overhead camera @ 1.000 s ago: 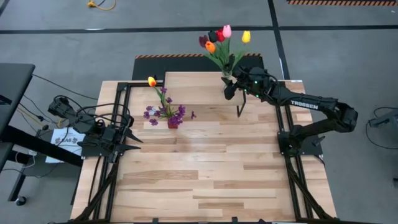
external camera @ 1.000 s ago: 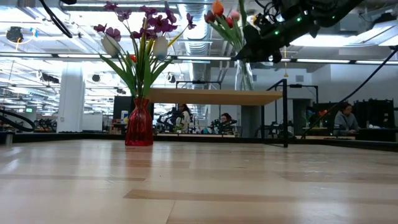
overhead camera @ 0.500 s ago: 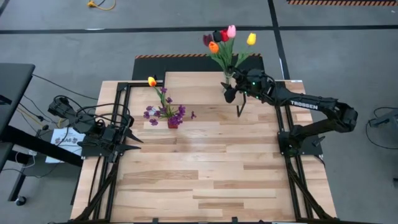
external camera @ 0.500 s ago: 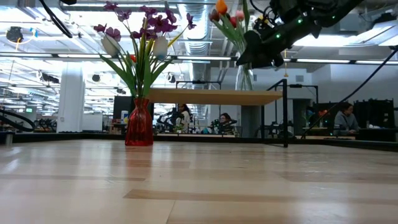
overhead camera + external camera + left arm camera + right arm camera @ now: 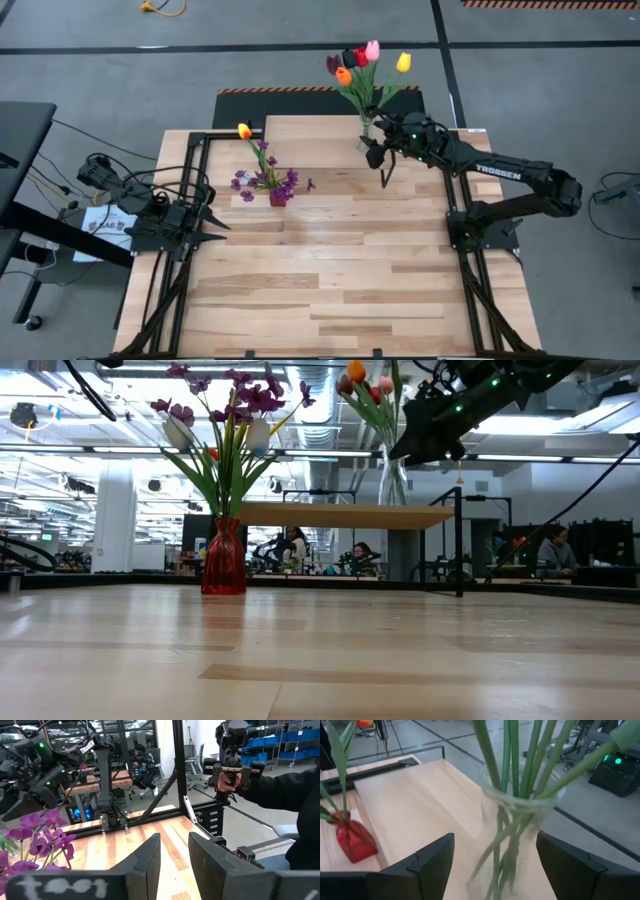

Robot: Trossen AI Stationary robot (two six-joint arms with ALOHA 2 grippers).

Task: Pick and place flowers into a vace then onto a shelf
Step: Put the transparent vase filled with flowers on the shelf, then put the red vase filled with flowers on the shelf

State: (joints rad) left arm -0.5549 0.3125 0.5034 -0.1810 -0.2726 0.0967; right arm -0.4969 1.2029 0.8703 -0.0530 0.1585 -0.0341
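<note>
Flowers: the tulip bunch (image 5: 363, 68) stands upright in a clear glass vase (image 5: 517, 827), red, orange, pink, yellow and dark heads fanned above the rim.
Vase position: on the shelf (image 5: 315, 127), near its right end, at the far edge of the surface (image 5: 330, 270).
Right gripper (image 5: 376, 155): fingers spread wide, just beside the glass vase, holding nothing; green stems show between its fingers in the right wrist view.
Left gripper (image 5: 212, 228): parked at the surface's left edge, fingers a little apart, empty.
Red vase (image 5: 278, 197): on the surface, holding purple sprigs (image 5: 266, 180) and an orange-yellow tulip (image 5: 244, 131).
Progress: the tulip vase looks delivered; the red vase is not yet on the shelf, if it is meant to go there.
</note>
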